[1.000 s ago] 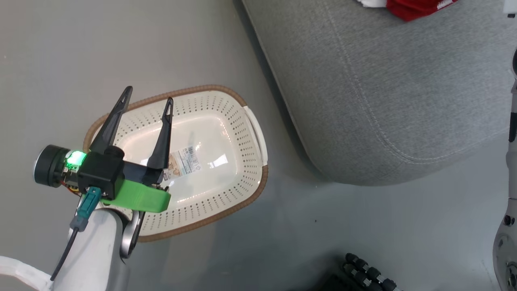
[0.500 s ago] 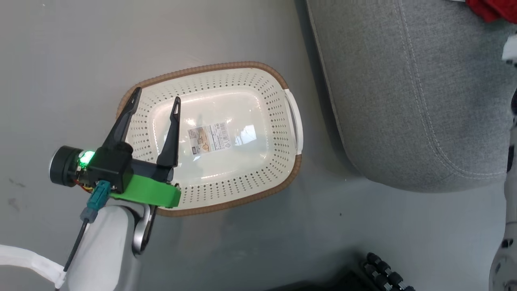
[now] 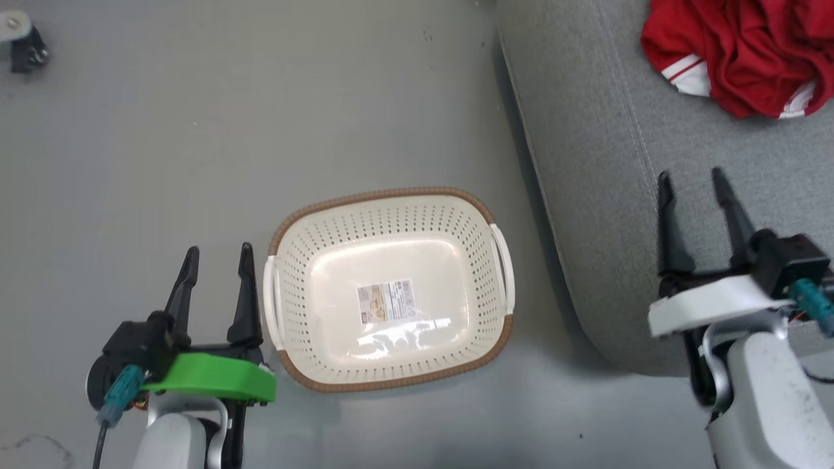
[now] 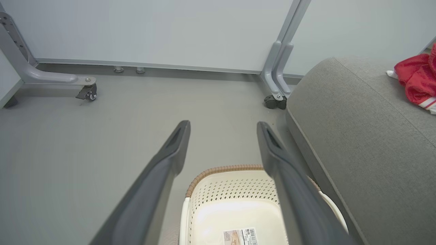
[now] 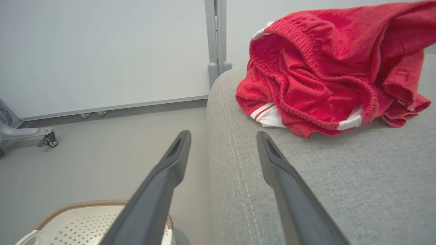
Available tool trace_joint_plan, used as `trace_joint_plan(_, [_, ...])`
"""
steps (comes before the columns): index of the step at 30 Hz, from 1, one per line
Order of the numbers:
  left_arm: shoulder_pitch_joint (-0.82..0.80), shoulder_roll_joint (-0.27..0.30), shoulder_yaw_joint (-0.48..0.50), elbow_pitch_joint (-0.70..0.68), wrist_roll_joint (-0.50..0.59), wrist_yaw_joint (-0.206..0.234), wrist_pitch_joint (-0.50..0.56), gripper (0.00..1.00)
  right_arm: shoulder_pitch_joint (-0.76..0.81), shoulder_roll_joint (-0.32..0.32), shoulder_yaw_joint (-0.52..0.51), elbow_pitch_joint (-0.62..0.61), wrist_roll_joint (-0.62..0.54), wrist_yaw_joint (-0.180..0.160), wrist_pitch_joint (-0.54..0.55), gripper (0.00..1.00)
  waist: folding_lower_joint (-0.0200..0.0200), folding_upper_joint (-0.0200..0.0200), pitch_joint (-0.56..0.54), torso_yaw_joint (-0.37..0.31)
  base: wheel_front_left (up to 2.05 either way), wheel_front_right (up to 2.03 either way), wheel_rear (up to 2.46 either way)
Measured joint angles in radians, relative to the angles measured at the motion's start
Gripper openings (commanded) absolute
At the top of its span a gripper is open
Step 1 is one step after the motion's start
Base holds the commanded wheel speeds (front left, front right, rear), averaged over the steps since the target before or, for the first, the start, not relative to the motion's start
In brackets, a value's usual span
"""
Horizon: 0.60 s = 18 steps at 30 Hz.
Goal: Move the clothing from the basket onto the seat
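**Basket empty, red clothing heaped on the seat**

The clothing [image 3: 736, 58] lay in a crumpled red heap on the seat [image 3: 606, 195], well apart from the basket [image 3: 391, 195]. The basket stood on the floor [image 3: 195, 130] just beside the seat and held nothing but its label [image 3: 386, 301].

The fabric looked light, limp and thin, so it would likely sag and trail from any hold rather than keep its shape. It did not seem slippery or fragile. A gathered ridge, such as the elastic waistband that showed in the right wrist view, seemed the surest place to pinch it. A flat layer might slip free or bring only one piece along.

The left gripper [image 3: 219, 249] hung with its jaws apart and empty, just beside the basket's left handle. The right gripper [image 3: 690, 174] stood over the seat's near edge, short of the heap, its jaws likewise spread and holding nothing.

A second earlier the left gripper had hung over the basket's basin; it had since drawn off to the side. The head camera had also swung, bringing the right gripper and most of the heap into sight. The basket had been bare then too.
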<state>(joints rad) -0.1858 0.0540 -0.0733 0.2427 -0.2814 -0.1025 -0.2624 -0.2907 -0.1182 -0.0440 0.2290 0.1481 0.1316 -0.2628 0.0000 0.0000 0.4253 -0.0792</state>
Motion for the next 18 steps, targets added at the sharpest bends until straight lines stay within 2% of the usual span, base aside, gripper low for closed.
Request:
trace_joint_plan(4, [0.069,-0.002,0.045,-0.035,-0.033,-0.002,-0.002,1.0,0.096,0.014,0.103,-0.032,-0.012,0.0,0.0,1.0,0.0,0.0,-0.092,0.027,0.0,0.0,0.0])
trace_joint_plan(8, [0.144,-0.003,0.06,-0.074,-0.061,-0.001,-0.002,1.0,0.157,0.022,0.149,-0.072,-0.049,0.0,0.0,1.0,0.0,0.0,-0.18,0.052,0.0,0.0,0.0])
trace_joint_plan(12, [0.211,-0.004,0.063,-0.124,-0.034,0.0,-0.002,1.0,0.226,0.041,0.148,-0.123,-0.078,0.0,0.0,1.0,-0.0001,0.0,-0.264,0.074,0.0,0.0,0.0])
trace_joint_plan(18, [0.297,-0.004,0.075,-0.188,-0.054,-0.004,-0.002,1.0,0.312,0.062,0.126,-0.208,-0.091,0.0,0.0,1.0,-0.0001,0.0,-0.37,0.1,0.0,0.0,0.0])
